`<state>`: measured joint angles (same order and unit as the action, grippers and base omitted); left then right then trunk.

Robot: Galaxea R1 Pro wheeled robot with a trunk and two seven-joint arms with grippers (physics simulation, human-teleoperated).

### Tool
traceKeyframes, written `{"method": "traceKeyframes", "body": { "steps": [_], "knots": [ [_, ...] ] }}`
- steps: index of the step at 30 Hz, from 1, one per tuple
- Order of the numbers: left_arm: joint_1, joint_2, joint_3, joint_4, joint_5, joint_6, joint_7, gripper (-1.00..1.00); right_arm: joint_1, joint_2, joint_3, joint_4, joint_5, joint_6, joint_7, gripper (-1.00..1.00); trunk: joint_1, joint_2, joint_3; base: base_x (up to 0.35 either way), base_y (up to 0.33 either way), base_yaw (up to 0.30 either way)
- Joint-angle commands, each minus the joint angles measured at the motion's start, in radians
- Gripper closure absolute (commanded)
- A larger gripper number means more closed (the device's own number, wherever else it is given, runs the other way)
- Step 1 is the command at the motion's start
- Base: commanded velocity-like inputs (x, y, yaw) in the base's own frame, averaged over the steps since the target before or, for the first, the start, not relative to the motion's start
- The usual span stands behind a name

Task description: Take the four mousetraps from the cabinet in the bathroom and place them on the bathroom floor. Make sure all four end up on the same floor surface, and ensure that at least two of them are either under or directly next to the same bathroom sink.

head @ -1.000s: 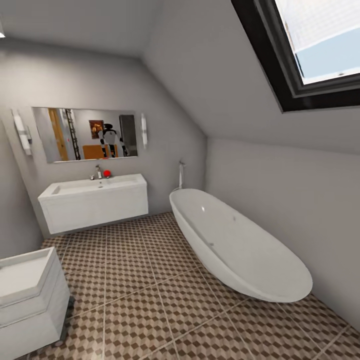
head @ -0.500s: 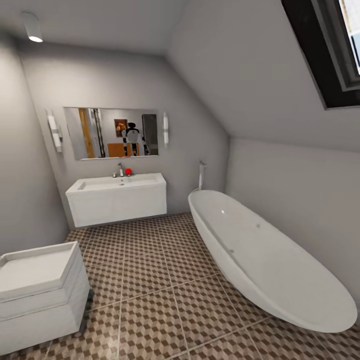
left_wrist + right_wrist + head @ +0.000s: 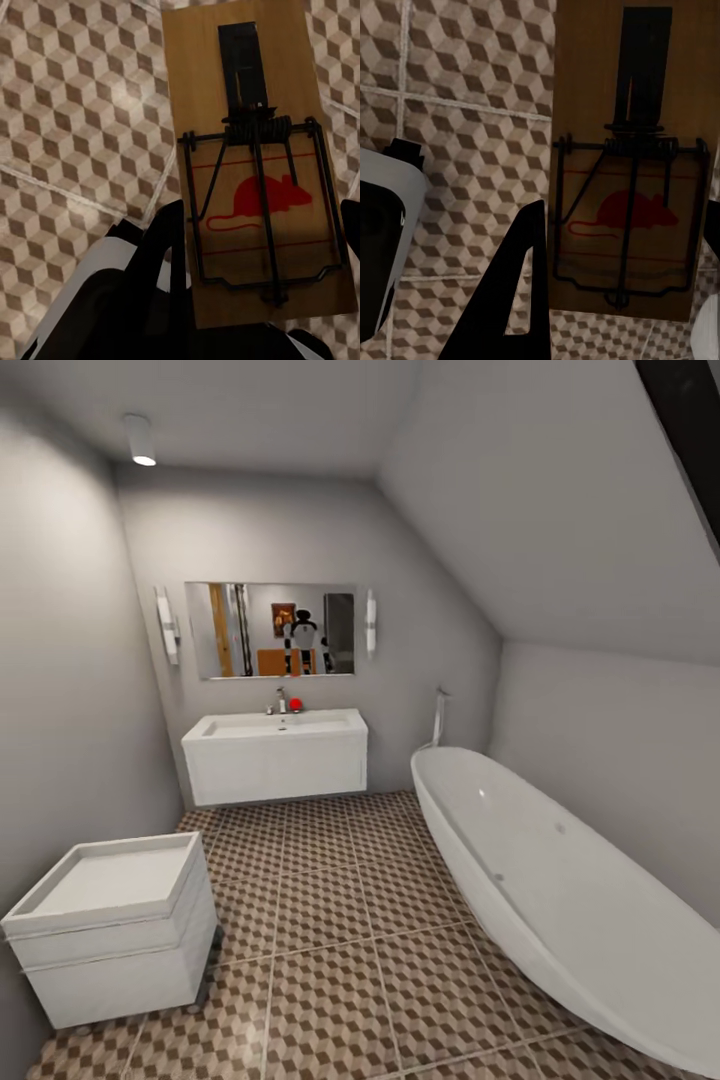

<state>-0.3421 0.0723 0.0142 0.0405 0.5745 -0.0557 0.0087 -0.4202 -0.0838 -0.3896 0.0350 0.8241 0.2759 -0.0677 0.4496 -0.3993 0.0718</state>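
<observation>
In the left wrist view a tan wooden mousetrap point(image 3: 255, 157) with a dark wire spring and a red mouse print sits between the dark fingers point(image 3: 169, 262) of my left gripper point(image 3: 262, 214), shut on it above the cube-patterned bathroom floor point(image 3: 82, 112). My right gripper point(image 3: 624, 217) is shut on a second mousetrap point(image 3: 626, 165) over the same tiling point(image 3: 472, 90). The long white sink point(image 3: 275, 755) with its chrome tap stands against the far wall across the floor point(image 3: 330, 920). The cabinet is out of view.
A rounded white bathtub point(image 3: 560, 890) runs along the right wall. A small white drawer unit point(image 3: 115, 925) stands at the near left. Above the sink, a mirror point(image 3: 270, 630) reflects the robot. Open tiled floor lies between drawer unit, tub and sink.
The head camera has swung left: sink, drawer unit and tub sit further right in the picture, and the skylight has nearly left it. Nothing in the room itself has moved.
</observation>
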Motion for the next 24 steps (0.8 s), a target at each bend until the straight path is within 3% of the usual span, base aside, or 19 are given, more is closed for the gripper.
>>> {"method": "traceKeyframes", "body": {
  "steps": [1,11,18,24],
  "knots": [
    [-0.002,0.000,0.001,0.004,-0.004,-0.006,0.003,1.00,-0.001,-0.001,-0.008,0.003,0.007,0.000,-0.004,1.00,0.000,-0.001,0.001,0.000,0.000,0.253],
    [-0.002,0.000,0.002,0.004,-0.004,-0.006,0.002,1.00,0.000,-0.001,-0.009,0.003,0.007,-0.011,-0.004,1.00,0.000,-0.001,0.010,0.031,-0.013,0.253],
    [-0.002,0.000,0.001,0.004,-0.004,-0.006,0.002,1.00,0.000,-0.001,-0.009,0.003,0.007,-0.021,-0.004,1.00,0.000,-0.001,0.015,0.272,-0.094,0.231],
    [-0.002,0.000,0.001,0.004,-0.004,-0.006,0.002,1.00,0.000,-0.001,-0.009,0.003,0.006,-0.032,-0.004,1.00,0.000,-0.001,0.017,0.311,-0.109,0.062]
  ]
}}
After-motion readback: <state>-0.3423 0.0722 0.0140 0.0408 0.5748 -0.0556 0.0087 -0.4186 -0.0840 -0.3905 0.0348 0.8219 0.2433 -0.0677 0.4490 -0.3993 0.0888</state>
